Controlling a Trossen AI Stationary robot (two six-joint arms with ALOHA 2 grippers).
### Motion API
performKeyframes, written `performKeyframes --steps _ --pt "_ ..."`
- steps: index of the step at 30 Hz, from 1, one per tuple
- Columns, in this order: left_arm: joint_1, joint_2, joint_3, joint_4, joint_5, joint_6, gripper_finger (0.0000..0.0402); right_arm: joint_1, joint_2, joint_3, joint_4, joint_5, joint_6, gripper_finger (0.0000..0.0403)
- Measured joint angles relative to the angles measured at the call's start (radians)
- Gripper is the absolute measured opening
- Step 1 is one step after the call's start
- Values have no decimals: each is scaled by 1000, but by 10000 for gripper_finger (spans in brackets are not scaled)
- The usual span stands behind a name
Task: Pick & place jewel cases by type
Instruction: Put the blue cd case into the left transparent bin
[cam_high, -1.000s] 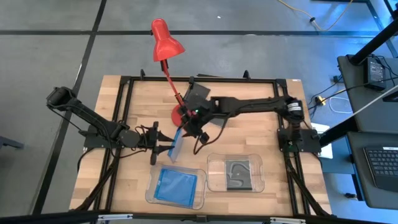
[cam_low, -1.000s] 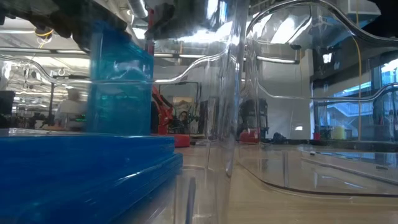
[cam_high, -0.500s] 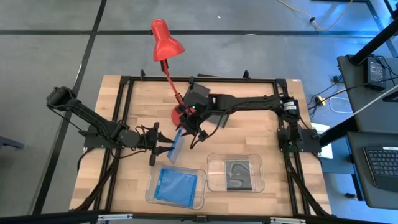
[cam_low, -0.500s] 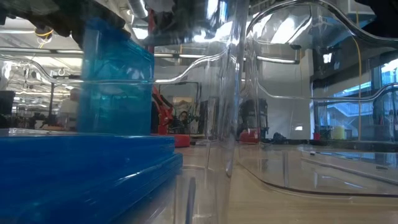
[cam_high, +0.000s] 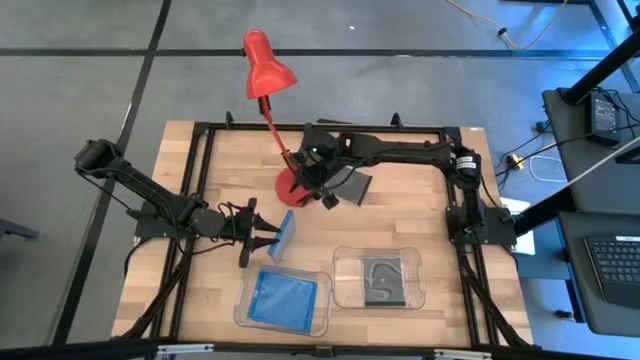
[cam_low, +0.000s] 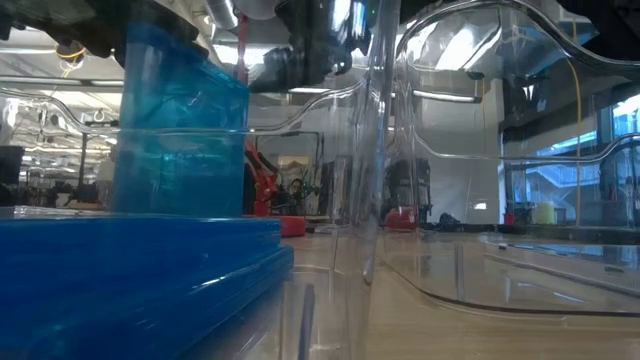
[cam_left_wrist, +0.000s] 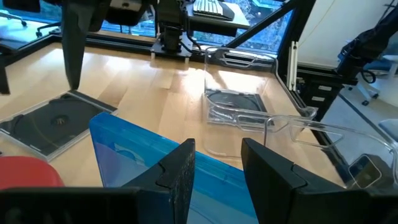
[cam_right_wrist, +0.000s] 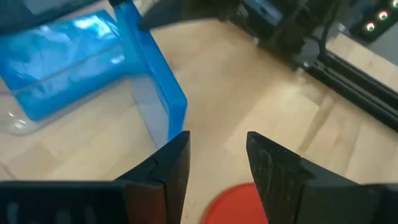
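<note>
Seen from above, the left pincer (cam_high: 268, 238) grips a translucent blue jewel case (cam_high: 283, 235) on edge above the bench (cam_high: 210, 165), near a clear tray (cam_high: 243, 310) holding stacked blue cases (cam_high: 282, 298), while the right pincer (cam_high: 322, 195) hangs near the red lamp base (cam_high: 287, 186) over a grey case (cam_high: 352, 184). The left wrist view shows its fingers (cam_left_wrist: 180, 171) clamped on the blue case; the right wrist view shows its own fingers (cam_right_wrist: 168, 163) parted, holding nothing.

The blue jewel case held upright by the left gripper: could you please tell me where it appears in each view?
High view: blue jewel case just left of centre, at the left gripper.
Low view: the tall blue slab upper left.
Left wrist view: bottom centre, between that arm's fingers.
Right wrist view: upper left, edge-on.
Shared landmark: the red lamp base, behind the case.
</note>
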Motion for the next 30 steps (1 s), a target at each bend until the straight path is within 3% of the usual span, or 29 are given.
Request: performKeyframes --steps 17,23,30 --pt "-1 0 0 -1 29 0 129 17 104 0 31 -73 3 163" --pt "-1 0 0 -1 37 1 129 29 128 0 36 -174 1 163" --pt "-1 0 0 -1 38 1 129 68 145 0 87 -198 -4 163"
